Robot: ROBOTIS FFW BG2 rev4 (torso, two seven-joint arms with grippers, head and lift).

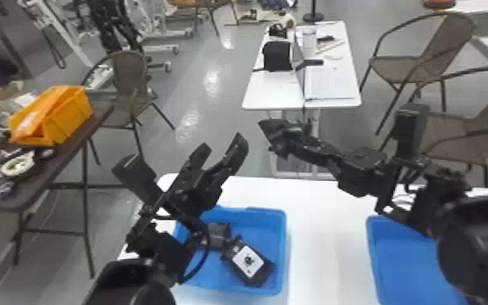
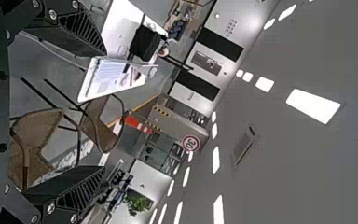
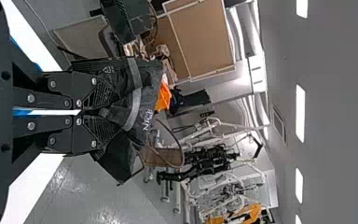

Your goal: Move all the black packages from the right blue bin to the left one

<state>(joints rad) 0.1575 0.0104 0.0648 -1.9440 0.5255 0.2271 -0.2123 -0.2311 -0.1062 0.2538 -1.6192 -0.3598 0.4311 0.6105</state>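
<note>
We have a black package (image 3: 147, 105) in the right claw (image 1: 277, 136); fingers closed on it, package sticking out past the tips. That claw is raised above the table (image 1: 324, 227), its arm coming in from the right over the right blue bin (image 1: 401, 251), so that bin is below and to the right of the claw.

Left claw (image 1: 221, 144) is empty, fingers spread wide, raised and pointing away from us. Below it sits the left blue bin (image 1: 279, 229) with at least two more packages: one with a white label (image 1: 265, 269), tilted, and a second dark one (image 1: 217, 235) just beside it, farther from us. The left arm hides part of that bin. Well off to the left of both claws: orange tub (image 1: 67, 121) on a dark side table (image 1: 32, 190).
</note>
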